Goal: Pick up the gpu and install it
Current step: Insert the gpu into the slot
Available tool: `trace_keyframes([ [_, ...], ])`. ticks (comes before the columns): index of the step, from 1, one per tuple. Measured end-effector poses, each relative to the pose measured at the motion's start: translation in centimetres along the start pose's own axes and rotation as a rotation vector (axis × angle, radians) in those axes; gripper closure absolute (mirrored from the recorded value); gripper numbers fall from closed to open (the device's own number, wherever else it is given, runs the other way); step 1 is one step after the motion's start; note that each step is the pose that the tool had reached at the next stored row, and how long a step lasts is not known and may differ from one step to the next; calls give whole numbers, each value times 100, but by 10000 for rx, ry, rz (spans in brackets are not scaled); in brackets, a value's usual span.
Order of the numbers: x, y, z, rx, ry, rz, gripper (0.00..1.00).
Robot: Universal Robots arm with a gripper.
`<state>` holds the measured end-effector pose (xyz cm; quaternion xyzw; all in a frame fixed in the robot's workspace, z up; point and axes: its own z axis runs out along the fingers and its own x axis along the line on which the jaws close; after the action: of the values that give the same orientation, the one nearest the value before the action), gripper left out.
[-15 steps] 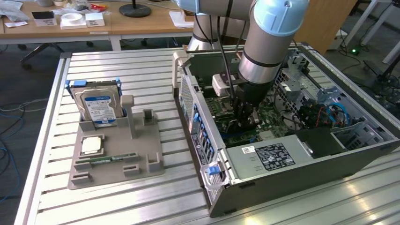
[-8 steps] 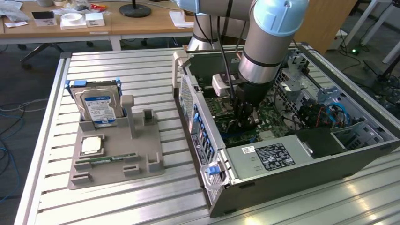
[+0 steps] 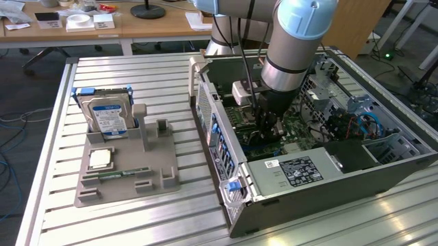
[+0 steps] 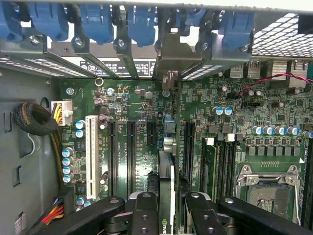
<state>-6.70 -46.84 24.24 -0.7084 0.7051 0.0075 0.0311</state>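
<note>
In the exterior view, we are seeing the arm reaching down into the open computer case [image 3: 383, 169], which is lying on its side on the slatted metal tabletop [image 3: 137, 220]. The tool [image 3: 268, 134] is sitting low over the motherboard inside the case. Beside the case, toward the exterior view's left, a grey fixture tray [image 3: 126, 182] is carrying a hard drive [image 3: 110, 117] standing upright and a green memory stick [image 3: 118, 174] lying flat. Beyond the case, wooden desks are standing in an office-like room, with cables trailing on the floor.

In the wrist view, we are seeing the tool [image 4: 167, 210] pinching the gpu [image 4: 166, 181] edge-on between its fingers, with the card running toward the case's rear wall. Its silvery bracket [image 4: 177, 56] is sitting at the rear opening, under the blue slot clips [image 4: 98, 22]. The card is lying over the motherboard [image 4: 234, 122], among the black expansion slots.

We are judging the main risk to be misalignment: if the card edge is resting beside its slot, downward pressure could strain the board or bend the bracket. We cannot tell whether it is fully seated.
</note>
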Motion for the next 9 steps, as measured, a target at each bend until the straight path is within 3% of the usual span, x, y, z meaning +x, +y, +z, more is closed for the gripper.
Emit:
trace_keyframes([
  [9, -1, 2, 5, -1, 1, 0, 74],
])
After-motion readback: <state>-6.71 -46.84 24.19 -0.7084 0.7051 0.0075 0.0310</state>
